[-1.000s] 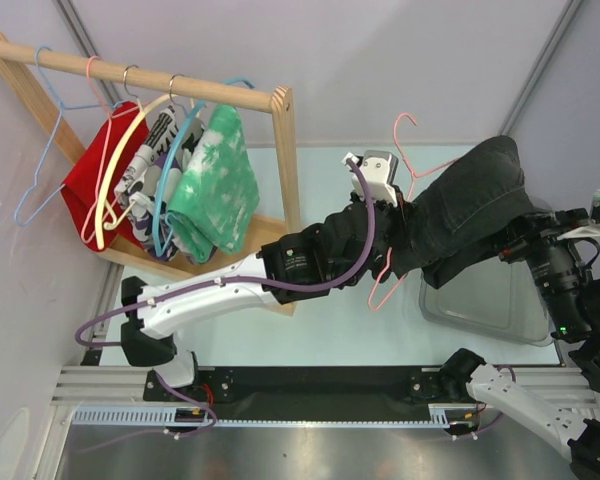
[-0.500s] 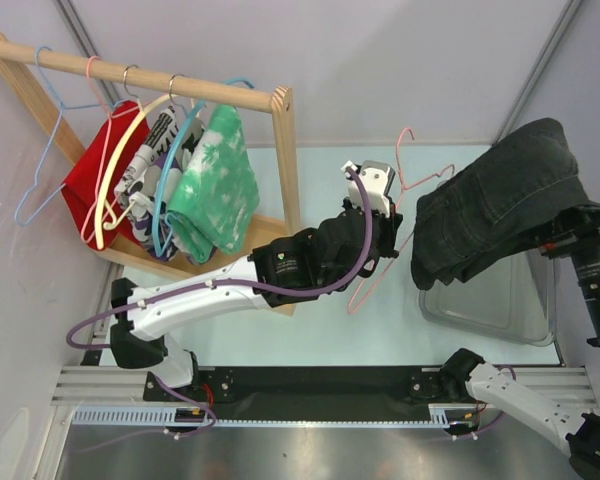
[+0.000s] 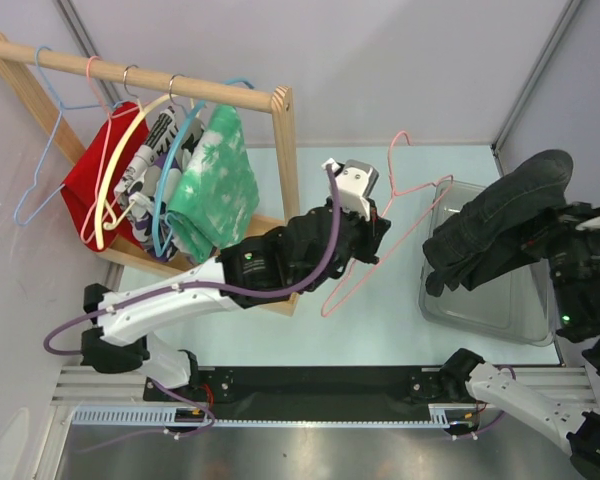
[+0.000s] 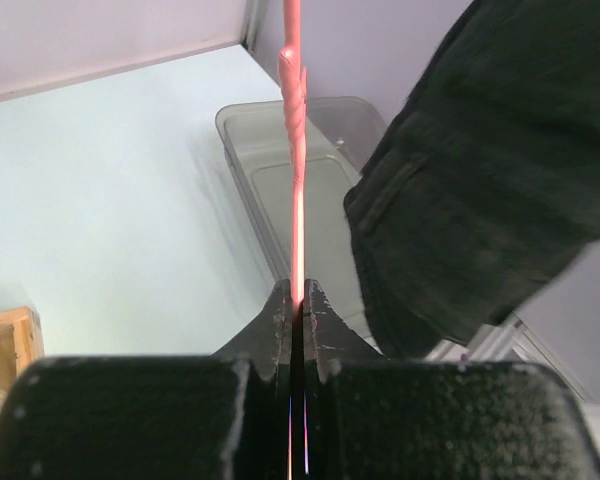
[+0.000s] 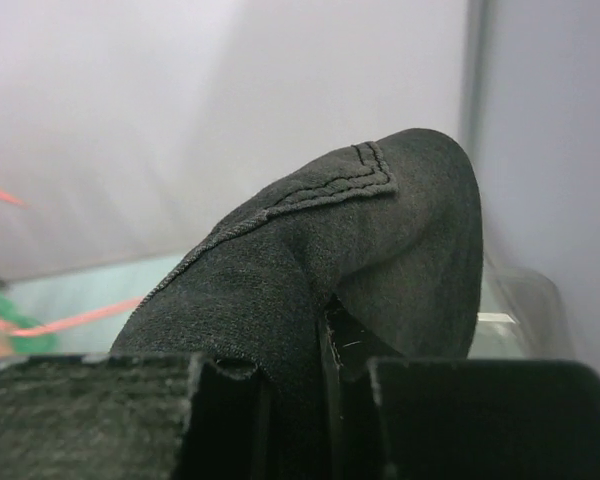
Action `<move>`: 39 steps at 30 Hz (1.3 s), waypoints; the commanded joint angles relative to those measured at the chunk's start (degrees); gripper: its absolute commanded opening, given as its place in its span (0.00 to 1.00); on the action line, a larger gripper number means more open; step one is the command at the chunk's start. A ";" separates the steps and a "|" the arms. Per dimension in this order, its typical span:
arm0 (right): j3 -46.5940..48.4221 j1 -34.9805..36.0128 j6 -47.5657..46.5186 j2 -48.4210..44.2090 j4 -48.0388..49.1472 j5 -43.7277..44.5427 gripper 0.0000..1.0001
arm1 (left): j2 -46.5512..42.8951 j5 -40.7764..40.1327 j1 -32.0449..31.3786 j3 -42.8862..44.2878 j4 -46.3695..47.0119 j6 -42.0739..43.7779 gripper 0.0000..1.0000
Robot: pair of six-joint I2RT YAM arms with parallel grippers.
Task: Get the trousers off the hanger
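Trousers (image 3: 500, 220) and pink hanger (image 4: 298, 220) are now sitting apart in the overhead view, where a second earlier the dark cloth was draping over the wire. The bundle is now hanging at the right of the frame, over the clear bin (image 3: 500, 305), and is no longer touching the hanger. The left arm is reaching less far to the right than before, and the hanger is slanting from its hook at upper centre down toward the lower left. From above, neither set of fingers is showing clearly. The left wrist view is filling that gap: the left gripper (image 4: 296, 300) is pinching the pink wire, jaws pressed together on it, with the trousers hanging at the right of that frame in front of the bin. The right wrist view is showing the right gripper (image 5: 321, 340) clamping a fold of dark denim, which is rising between the jaws and hiding most of the bin. The overhead view is taking in the wooden rack (image 3: 285, 170) at upper left, carrying other hangers and a green patterned cloth (image 3: 215, 190).
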 commanded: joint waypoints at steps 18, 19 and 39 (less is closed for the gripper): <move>-10.03 -2.10 16.54 5.38 -21.76 27.79 0.00 | -32.28 20.57 0.20 -11.80 -6.15 5.33 0.00; -10.56 -4.03 16.98 7.57 -22.29 25.49 0.00 | -33.16 20.92 0.20 -11.98 -6.68 5.42 0.00; -13.66 -43.25 12.41 40.60 -7.96 -14.87 0.01 | -51.01 17.68 0.20 -17.61 -27.07 7.35 0.00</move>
